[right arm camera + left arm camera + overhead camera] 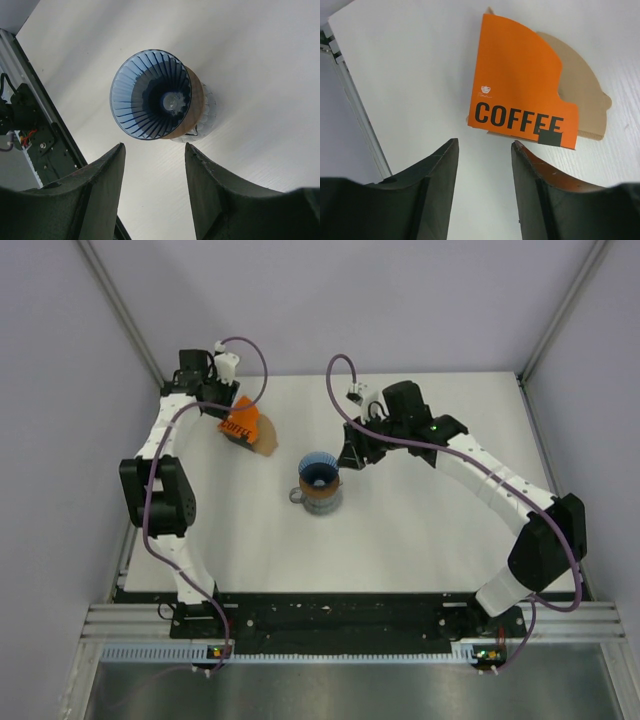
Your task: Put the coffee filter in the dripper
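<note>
The blue dripper stands on a brown ring on a grey mug at the table's middle. In the right wrist view its ribbed inside is bare. My right gripper is open and empty, just right of the dripper and apart from it; it shows in the right wrist view too. My left gripper is open and empty, just short of the orange packet at the back left; it shows in its wrist view too. No single loose coffee filter shows.
A stack of tan papers sticks out from under the orange packet marked COFFEE. The brown ring and the mug sit under the dripper. The table's left rail runs close to my left gripper.
</note>
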